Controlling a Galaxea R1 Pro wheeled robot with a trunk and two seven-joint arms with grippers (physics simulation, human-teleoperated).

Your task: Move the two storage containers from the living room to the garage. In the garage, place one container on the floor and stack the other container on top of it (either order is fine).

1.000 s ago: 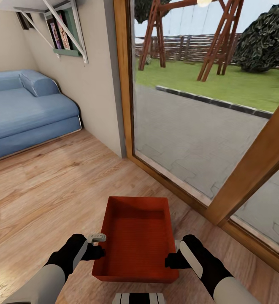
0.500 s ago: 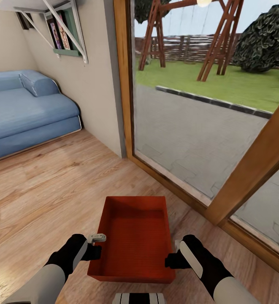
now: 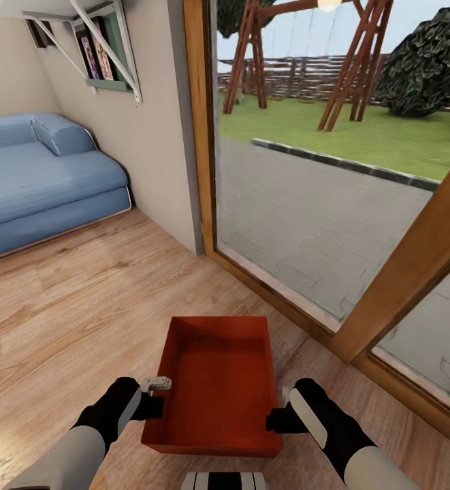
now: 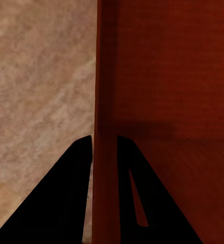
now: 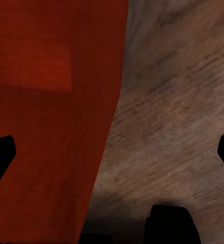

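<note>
storage container [image 3: 214,388] sits on the wood floor [image 3: 82,306] between our tools, left tool [image 4: 105,152] clamped on its left wall, right tool [image 5: 112,152] spread apart at the right wall.

Wall shelf [image 3: 105,51] with books, wooden swing frame [image 3: 350,64] outside, dark bush [image 3: 425,64]

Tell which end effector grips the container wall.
The left end effector: its fingers pinch the storage container's wall; the right end effector's fingers stand wide apart.
</note>
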